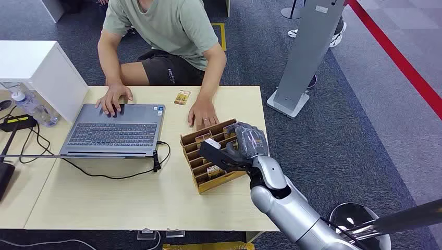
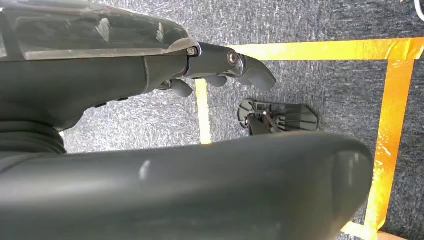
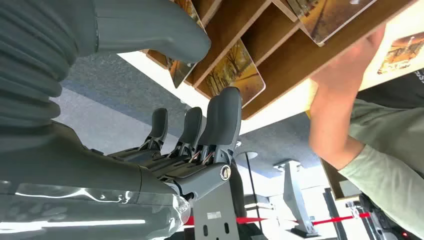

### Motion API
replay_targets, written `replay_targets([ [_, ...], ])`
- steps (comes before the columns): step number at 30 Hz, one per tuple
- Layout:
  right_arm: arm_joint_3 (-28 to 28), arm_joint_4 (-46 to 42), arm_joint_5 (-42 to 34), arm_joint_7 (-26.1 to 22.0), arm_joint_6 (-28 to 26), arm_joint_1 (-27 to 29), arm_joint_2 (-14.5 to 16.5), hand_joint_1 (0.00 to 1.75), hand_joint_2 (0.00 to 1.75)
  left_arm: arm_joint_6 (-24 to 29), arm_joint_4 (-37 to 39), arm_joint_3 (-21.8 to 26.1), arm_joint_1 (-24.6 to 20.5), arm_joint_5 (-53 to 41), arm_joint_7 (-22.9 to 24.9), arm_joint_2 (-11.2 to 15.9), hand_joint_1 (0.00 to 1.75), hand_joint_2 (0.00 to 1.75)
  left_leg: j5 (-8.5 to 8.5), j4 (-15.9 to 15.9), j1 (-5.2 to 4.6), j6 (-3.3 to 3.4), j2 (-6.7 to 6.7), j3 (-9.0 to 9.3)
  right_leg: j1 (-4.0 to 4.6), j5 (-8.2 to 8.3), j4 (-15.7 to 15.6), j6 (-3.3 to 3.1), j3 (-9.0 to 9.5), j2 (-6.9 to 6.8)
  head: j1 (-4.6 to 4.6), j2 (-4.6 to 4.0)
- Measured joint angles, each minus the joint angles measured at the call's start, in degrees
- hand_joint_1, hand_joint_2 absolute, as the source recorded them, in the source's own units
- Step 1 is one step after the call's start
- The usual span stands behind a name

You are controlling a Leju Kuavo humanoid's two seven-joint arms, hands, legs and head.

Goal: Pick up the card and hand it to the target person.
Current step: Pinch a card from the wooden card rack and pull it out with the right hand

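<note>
- Over the wooden card rack (image 1: 211, 156) on the desk (image 1: 130, 198), right hand (image 1: 237, 146), fingers spread, holding nothing.
- Card (image 3: 235, 70) slotted at the hand's twelve o'clock, just beyond fingertips (image 3: 225, 107).
- Left hand (image 2: 220, 65) hangs over carpet, fingers loosely curled, holding nothing.

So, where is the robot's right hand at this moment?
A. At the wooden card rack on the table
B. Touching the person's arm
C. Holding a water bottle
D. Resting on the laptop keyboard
A: the right hand is at the wooden card rack, its fingers next to a card in a slot, apart from the laptop.
</note>
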Motion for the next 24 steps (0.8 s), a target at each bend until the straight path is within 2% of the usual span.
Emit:
replay_targets([
  [24,-0.1,4.7,-1.4,-1.1,-0.3,-0.5,0.0,0.89,1.75,-0.1,0.0,0.0,0.0,0.7,0.0,0.0,0.00,0.00,0.00,0.0,0.00,0.00,0.00,-0.02,0.00,0.00,0.0,0.00,0.00,-0.01,0.02,0.00],
])
